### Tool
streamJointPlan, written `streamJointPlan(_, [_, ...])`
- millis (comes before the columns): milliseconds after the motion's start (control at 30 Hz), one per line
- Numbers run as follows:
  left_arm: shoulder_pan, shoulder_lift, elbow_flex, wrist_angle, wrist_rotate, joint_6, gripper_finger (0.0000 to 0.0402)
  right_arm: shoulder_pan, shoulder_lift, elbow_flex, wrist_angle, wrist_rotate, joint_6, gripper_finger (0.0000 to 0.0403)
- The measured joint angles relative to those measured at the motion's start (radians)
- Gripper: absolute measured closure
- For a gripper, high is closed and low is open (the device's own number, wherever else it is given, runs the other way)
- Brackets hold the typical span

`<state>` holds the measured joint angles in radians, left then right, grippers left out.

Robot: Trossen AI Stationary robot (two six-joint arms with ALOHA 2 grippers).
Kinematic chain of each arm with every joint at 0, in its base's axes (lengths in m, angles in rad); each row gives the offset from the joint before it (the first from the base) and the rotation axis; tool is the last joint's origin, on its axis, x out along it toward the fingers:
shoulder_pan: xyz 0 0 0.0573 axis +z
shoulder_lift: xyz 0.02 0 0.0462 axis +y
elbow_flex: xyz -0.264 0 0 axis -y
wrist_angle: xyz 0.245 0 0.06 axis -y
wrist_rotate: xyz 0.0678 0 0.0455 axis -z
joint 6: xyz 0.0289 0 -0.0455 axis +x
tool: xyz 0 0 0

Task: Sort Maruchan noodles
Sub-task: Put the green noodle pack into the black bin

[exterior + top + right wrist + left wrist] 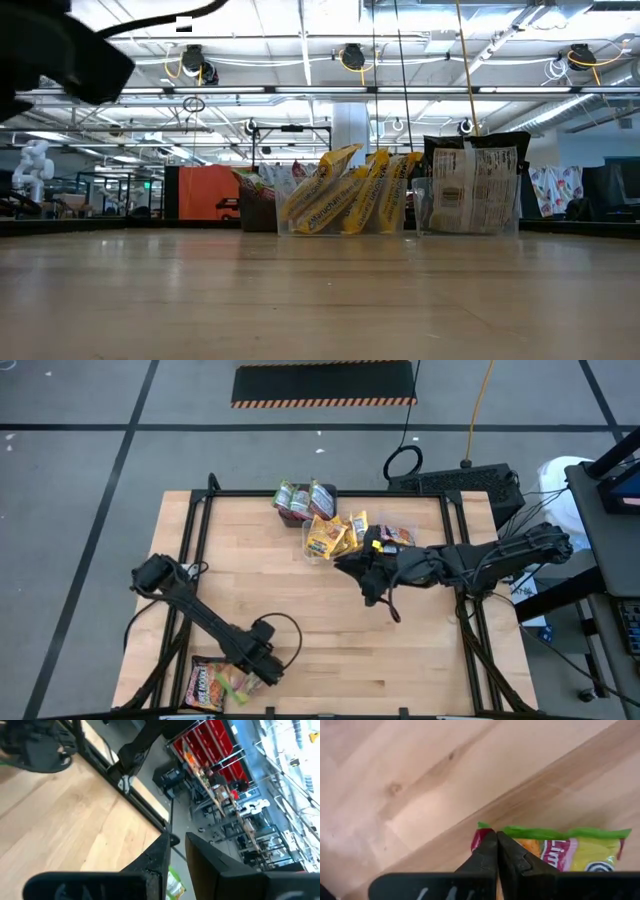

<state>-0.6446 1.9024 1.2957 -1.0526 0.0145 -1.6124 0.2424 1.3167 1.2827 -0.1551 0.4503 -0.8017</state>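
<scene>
Pale wooden planks make up the surface [330, 610] under my two arms, framed by black rails, with grey floor and a black-and-orange striped mat [323, 384] beyond its far edge. My left gripper [265, 665] sits low at the near left corner, the arm folded back toward its base at the left rail, and its jaws are pressed shut with their tips right at the edge of a green-edged noodle packet [560, 851]. That packet lies flat beside a red-orange printed packet [203, 682] at the near edge of the surface. My right gripper [380, 588] reaches in from the right rail toward the middle, the arm and wrist stretched nearly level; its jaws stand narrowly apart and I see nothing between them. Just beyond it, at the far middle of the surface, the yellow packets [345, 192] stand upright in a clear tub [345, 225], with dark packets [470, 190] upright in a tub beside them and other packets [300, 500] heaped at the far edge. Behind the surface the room shows ceiling lights, metal racks and an orange panel [208, 192].
</scene>
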Motion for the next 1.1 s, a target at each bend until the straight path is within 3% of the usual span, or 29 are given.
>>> streamJointPlan(367, [0.060,-0.022,0.002,0.003,-0.046,0.102,0.0401,0.000,0.000,0.000,-0.096,0.008,0.003,0.0344])
streamJointPlan(633, [0.112,-0.023,0.002,0.002,-0.095,0.198,0.0401,-0.007,-0.043,0.000,-0.192,0.236,0.005,0.0344])
streamJointPlan(1100, [0.264,-0.134,0.004,-0.005,-0.276,0.407,0.0401,-0.008,-0.177,0.000,-0.326,0.230,0.191,0.0344])
